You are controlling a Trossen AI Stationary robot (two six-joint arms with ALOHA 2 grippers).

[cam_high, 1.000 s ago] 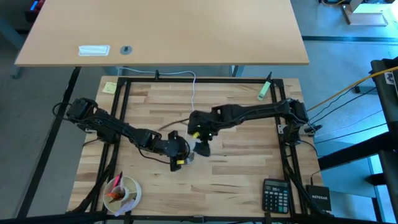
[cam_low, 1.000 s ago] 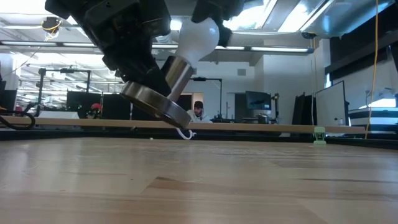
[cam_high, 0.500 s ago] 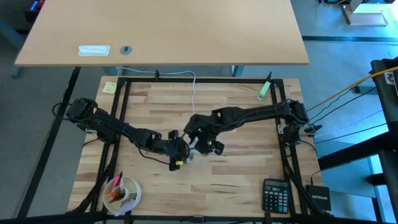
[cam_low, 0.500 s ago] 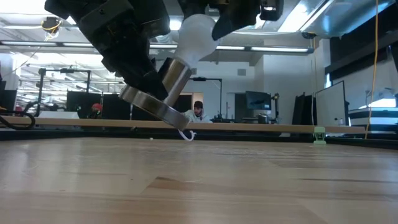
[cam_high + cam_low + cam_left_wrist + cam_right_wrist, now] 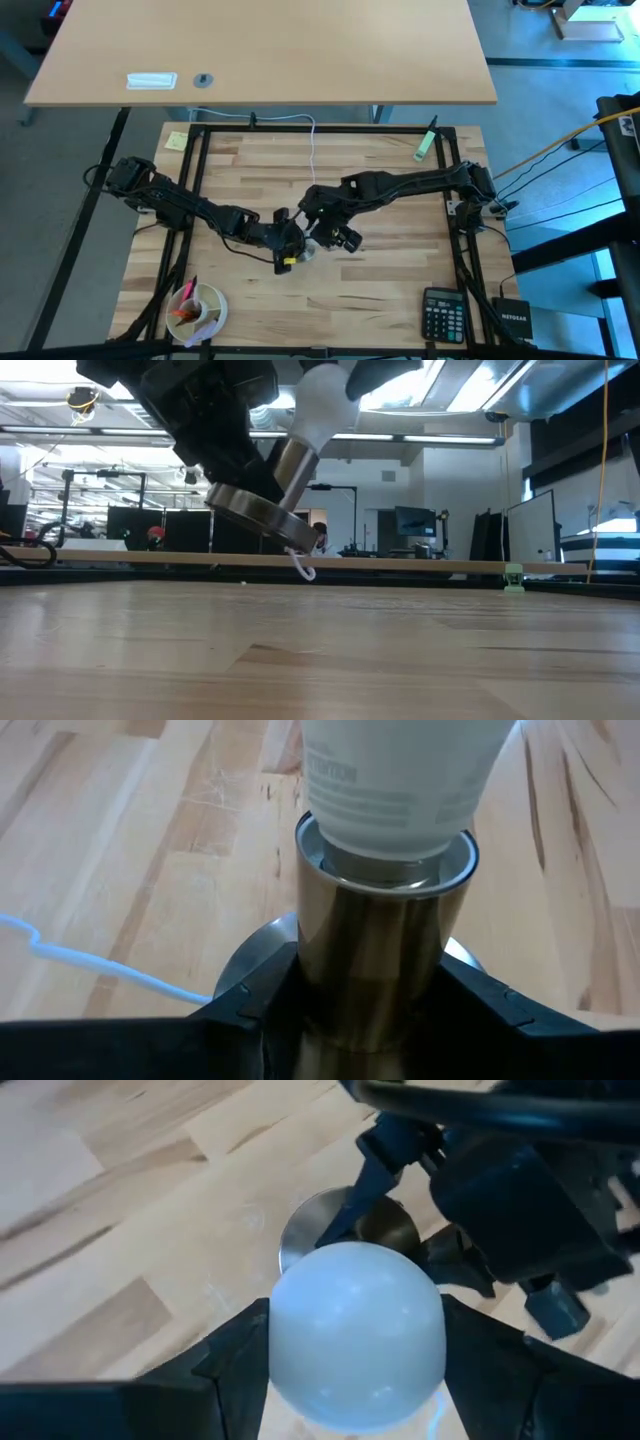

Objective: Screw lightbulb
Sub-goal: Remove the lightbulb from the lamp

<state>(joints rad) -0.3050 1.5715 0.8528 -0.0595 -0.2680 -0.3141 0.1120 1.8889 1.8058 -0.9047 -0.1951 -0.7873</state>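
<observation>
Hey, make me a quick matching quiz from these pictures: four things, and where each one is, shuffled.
Things:
1. lightbulb
2. socket
3. calculator
4. green marker

Places:
A. near right corner of the table
B. held by the left gripper
C. far right part of the table
D. held by the right gripper

Pairs: 1-D, 2-B, 3-A, 4-C

"NETGEAR" on the black box beside the calculator.

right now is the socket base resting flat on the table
No: in the low view the socket base hangs tilted above the table, held by the left gripper.
</observation>
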